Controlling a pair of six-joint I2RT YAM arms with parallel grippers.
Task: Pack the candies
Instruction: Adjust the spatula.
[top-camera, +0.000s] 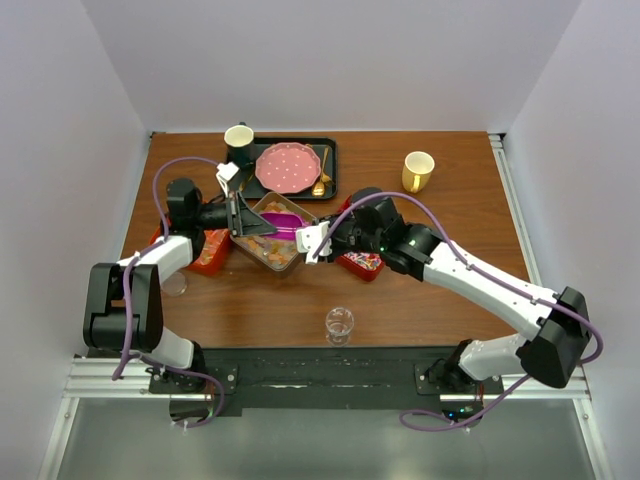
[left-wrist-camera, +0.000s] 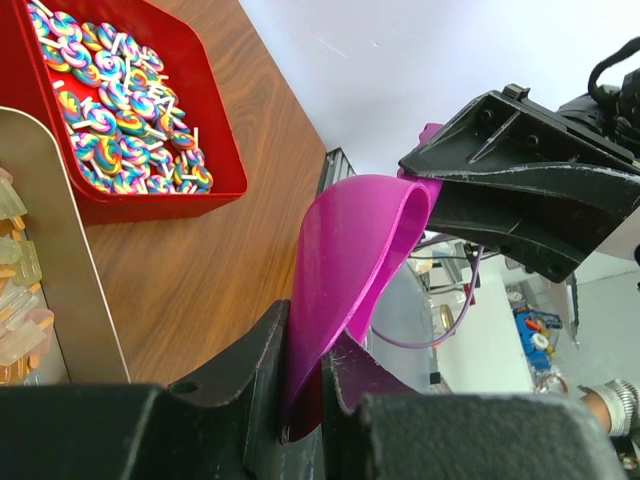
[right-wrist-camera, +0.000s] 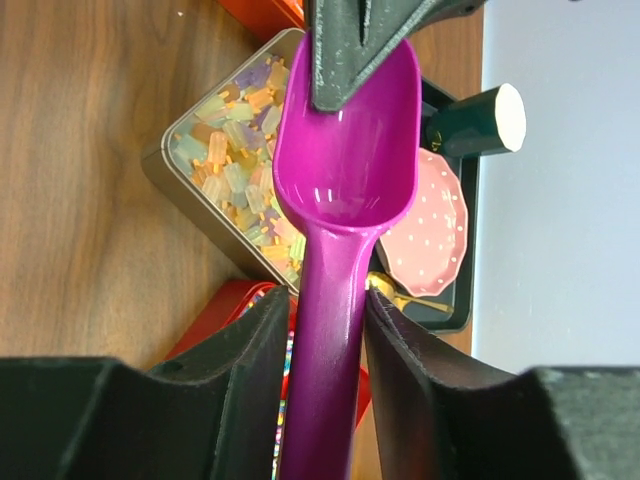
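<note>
Right jaws closing on scoop (right-wrist-camera: 345, 180) handle | left jaws apparently pinching its bowl rim | above gummies (right-wrist-camera: 225, 150)

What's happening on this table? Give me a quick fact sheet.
Tool: purple scoop, empty, held above the metal tin
Left gripper: shut on the scoop's bowl
Right gripper: closing on the scoop's handle
Tin holds: pastel candies
Red tray holds: swirled candies
Also present: pink plate, yellow mug

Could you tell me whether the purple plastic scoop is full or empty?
Empty: the purple plastic scoop shows a bare, glossy bowl in the right wrist view.
</note>
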